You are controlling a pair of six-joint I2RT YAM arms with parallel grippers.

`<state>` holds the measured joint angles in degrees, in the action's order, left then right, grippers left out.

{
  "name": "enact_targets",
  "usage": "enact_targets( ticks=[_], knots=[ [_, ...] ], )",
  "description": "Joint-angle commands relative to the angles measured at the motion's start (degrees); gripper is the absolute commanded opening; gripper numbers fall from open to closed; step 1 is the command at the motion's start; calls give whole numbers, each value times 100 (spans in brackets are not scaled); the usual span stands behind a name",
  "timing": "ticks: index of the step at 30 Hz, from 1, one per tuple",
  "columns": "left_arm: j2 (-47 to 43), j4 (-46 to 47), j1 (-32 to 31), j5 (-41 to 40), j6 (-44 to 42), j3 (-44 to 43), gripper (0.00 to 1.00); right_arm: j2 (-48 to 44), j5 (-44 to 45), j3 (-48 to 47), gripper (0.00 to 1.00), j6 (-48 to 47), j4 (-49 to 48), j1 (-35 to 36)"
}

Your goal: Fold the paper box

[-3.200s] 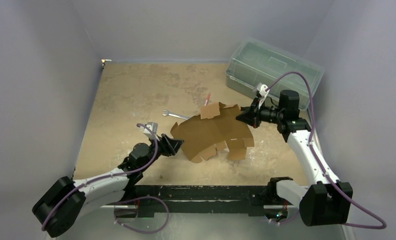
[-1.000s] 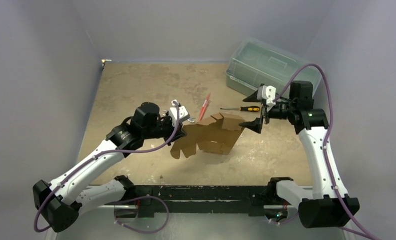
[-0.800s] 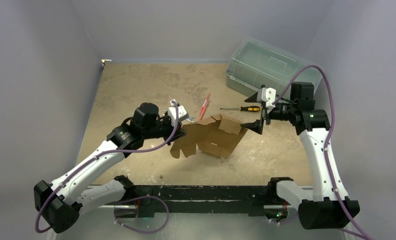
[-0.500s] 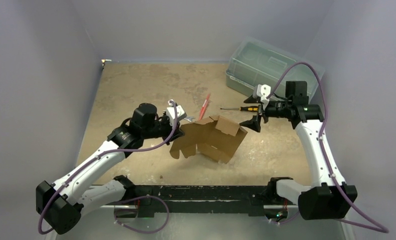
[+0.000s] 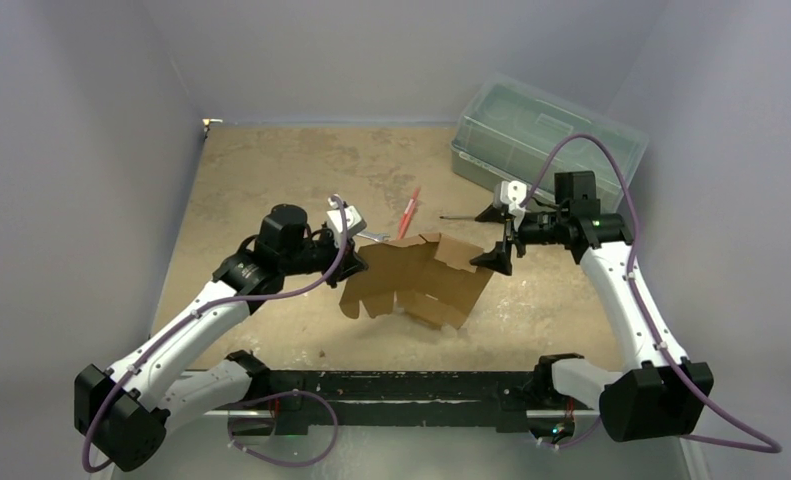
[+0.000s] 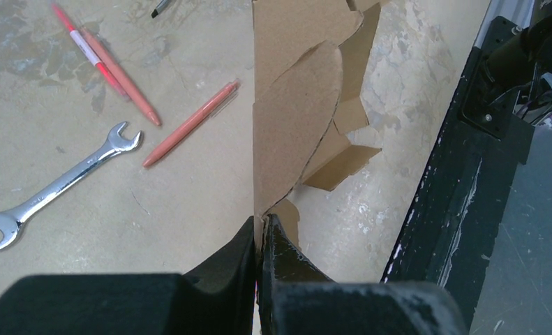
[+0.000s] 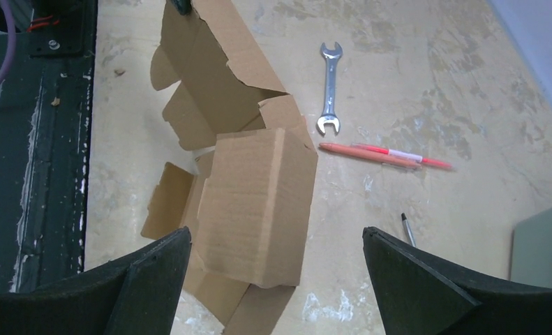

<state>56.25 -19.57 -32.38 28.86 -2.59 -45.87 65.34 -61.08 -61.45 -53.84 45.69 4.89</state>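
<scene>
Black rail [image 5: 401,385] at 6 o'clock carries both arm bases, and from there I read outward. My left gripper [image 5: 356,262] has its jaws pressed together on the thin edge of the paper box [image 5: 421,280]; the left wrist view shows the fingertips [image 6: 248,234] pinching the brown sheet edge-on. The paper box sits near the middle of the table [image 5: 271,170], partly folded, with one panel raised and loose flaps hanging toward 6 o'clock, and my left gripper holds it at its 9 o'clock side. My right gripper [image 5: 493,238] is at the box's 3 o'clock corner with jaws wide apart and nothing between them. Its lower finger is just beside the cardboard, and I cannot tell whether it touches. A steel wrench [image 5: 371,237] lies at the box's 11 o'clock and red pens [image 5: 409,212] at its 12 o'clock. A green-tinted bin [image 5: 546,135] sits farthest out, at 1 o'clock
</scene>
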Motion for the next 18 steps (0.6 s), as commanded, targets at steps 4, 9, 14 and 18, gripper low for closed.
enact_targets(
  ticks=[4, 9, 14, 18],
  knots=[
    [-73, 391, 100, 141, 215, 124, 0, -183, 340, 230, 95, 96, -219, 40],
    [16, 432, 103, 126, 584, 120, 0, -285, 396, 237, 96, 190, -253, 38],
    [-27, 538, 100, -12, 852, 222, 0, -260, 221, 191, 96, 307, -299, 27],
    [-79, 621, 101, -143, 960, 306, 0, -339, 144, 201, 97, 378, -306, -30]
  ],
)
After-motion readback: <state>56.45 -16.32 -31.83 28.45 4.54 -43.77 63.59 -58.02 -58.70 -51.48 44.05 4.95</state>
